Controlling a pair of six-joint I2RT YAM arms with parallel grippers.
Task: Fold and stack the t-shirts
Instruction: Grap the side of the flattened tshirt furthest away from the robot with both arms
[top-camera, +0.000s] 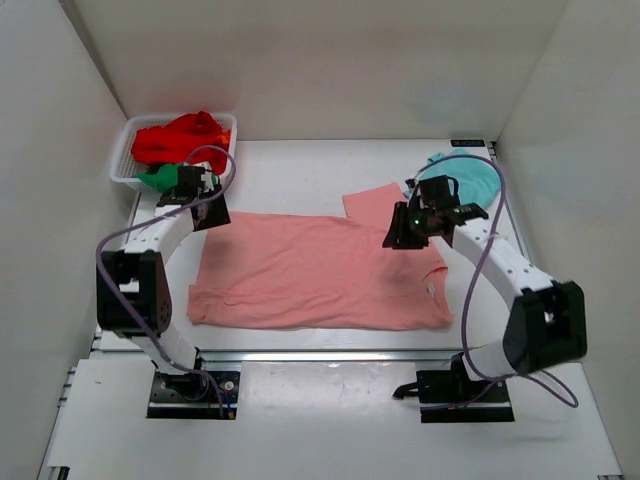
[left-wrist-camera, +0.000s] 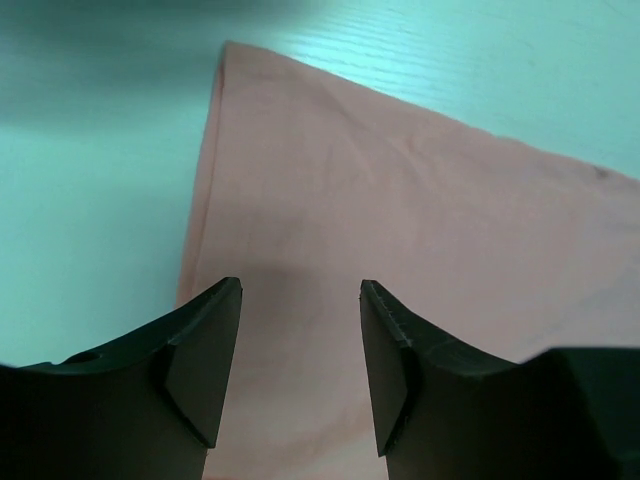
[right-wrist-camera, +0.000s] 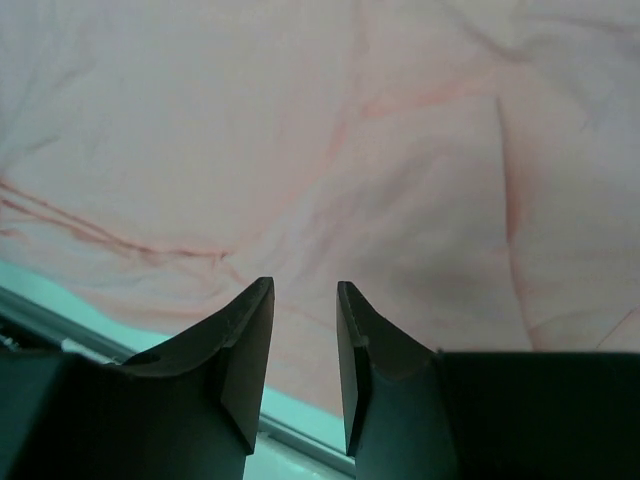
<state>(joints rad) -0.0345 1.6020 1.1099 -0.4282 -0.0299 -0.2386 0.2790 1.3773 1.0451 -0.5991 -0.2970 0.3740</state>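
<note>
Four t-shirts counted. One salmon-pink t-shirt (top-camera: 320, 270) lies spread flat at the centre of the table (top-camera: 290, 170). One teal t-shirt (top-camera: 472, 176) sits bunched at the far right. One red t-shirt (top-camera: 180, 138) fills the single white basket (top-camera: 122, 160) at far left, and one green t-shirt (top-camera: 157, 179) lies at its near rim.

Two grippers. The left gripper (left-wrist-camera: 300, 350) is over the salmon-pink t-shirt's far left corner, jaws wide, empty. The right gripper (right-wrist-camera: 305, 350) is over its far right part, jaws narrowly parted, empty.
</note>
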